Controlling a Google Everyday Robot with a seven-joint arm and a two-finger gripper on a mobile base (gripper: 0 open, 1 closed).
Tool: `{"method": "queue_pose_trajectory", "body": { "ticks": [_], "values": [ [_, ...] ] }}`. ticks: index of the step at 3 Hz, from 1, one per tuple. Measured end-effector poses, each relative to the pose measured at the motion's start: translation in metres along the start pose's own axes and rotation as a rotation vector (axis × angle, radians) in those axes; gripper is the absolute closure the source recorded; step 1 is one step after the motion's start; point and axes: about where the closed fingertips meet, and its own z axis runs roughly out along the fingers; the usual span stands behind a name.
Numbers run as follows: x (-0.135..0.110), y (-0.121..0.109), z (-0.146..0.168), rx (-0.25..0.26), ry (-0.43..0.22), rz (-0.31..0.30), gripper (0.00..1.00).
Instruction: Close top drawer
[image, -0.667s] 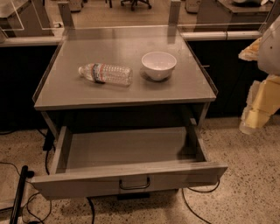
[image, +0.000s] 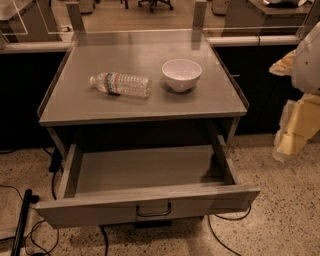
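While top drawer (image: 145, 172) gapes over speckled floor (image: 280, 215), end effector (image: 295, 131) hangs right, fully open.

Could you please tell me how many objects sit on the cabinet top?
2: a water bottle lying on its side left of centre, and a white bowl upright to its right. The claw hangs at the frame's right edge, clear of the open top drawer.
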Motion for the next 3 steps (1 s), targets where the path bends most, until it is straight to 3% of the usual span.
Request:
{"method": "queue_pose_trajectory", "body": {
  "ticks": [1, 2, 3],
  "values": [
    [-0.004, 0.028, 0.023, -0.057, -0.019, -0.007, 0.0],
    [-0.007, 0.068, 0.054, -0.133, -0.067, -0.021, 0.18],
    [-0.002, 0.103, 0.087, -0.193, -0.167, -0.021, 0.41]
  ]
}}
